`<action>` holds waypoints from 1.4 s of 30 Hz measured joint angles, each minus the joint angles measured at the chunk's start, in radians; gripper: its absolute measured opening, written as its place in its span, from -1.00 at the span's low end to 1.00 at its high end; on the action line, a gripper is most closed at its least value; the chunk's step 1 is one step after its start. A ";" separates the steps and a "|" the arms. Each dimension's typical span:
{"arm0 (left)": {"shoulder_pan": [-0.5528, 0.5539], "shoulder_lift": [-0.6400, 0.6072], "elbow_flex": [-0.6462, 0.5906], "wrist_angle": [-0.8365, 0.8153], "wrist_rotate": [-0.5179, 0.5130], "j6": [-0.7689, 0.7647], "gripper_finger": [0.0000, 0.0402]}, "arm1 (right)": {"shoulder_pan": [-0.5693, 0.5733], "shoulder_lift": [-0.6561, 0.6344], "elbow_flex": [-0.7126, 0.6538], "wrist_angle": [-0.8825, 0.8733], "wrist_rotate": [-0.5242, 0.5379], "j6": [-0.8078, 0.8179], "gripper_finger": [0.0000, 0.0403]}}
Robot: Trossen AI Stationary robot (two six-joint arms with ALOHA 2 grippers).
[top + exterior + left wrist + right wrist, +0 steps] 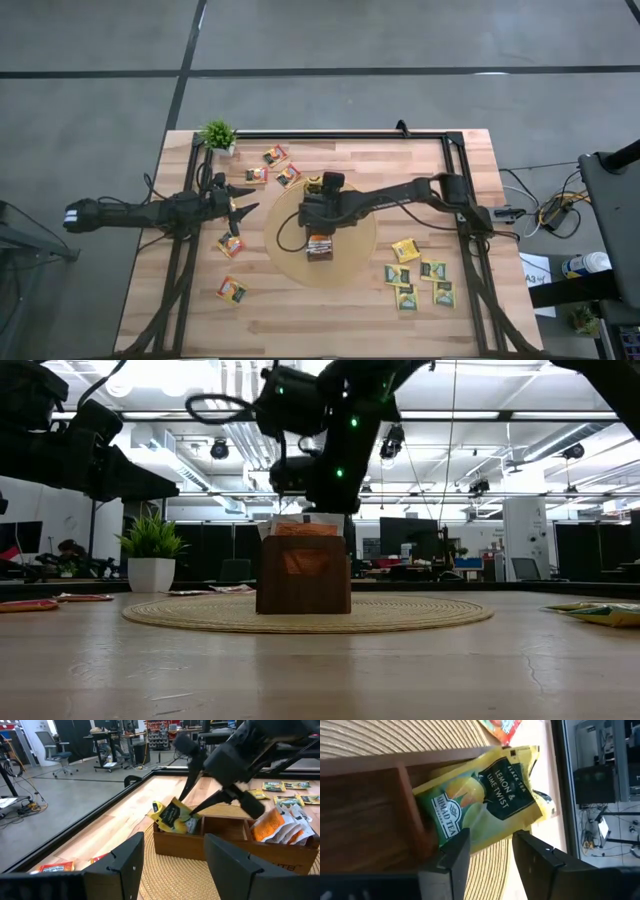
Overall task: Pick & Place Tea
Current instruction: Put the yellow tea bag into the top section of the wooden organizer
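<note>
A long brown wooden box stands on a round woven mat. Orange sachets stick up from its near compartment. A green-and-yellow sachet leans in the far end compartment, with one edge over the box wall. My right gripper hangs over that end, open, its fingers on either side of the sachet's raised edge. My left gripper hovers open to the left of the mat, pointing at the box. More sachets lie flat on the table. My right gripper comes at the green-and-yellow sachet from above, slanting in from the table's right. Its open fingers straddle the upper edge. Whether they touch it I cannot tell. The sachet rests in the box's far end compartment.
Orange and red-brown sachets lie near the far left and others near the left front. Several green-and-yellow sachets lie to the right of the mat. A small potted plant stands at the far left corner. A black frame borders the table.
</note>
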 joint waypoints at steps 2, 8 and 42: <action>0.000 0.000 0.000 0.000 0.000 0.000 0.01 | -0.014 0.000 -0.027 0.043 0.001 -0.013 -0.31; 0.000 0.000 0.000 0.000 0.000 0.000 0.01 | -0.052 -0.003 -0.067 0.083 0.008 -0.015 -0.35; 0.001 0.000 0.000 0.000 0.000 0.000 0.01 | -0.048 -0.081 -0.068 0.012 -0.157 0.045 -0.56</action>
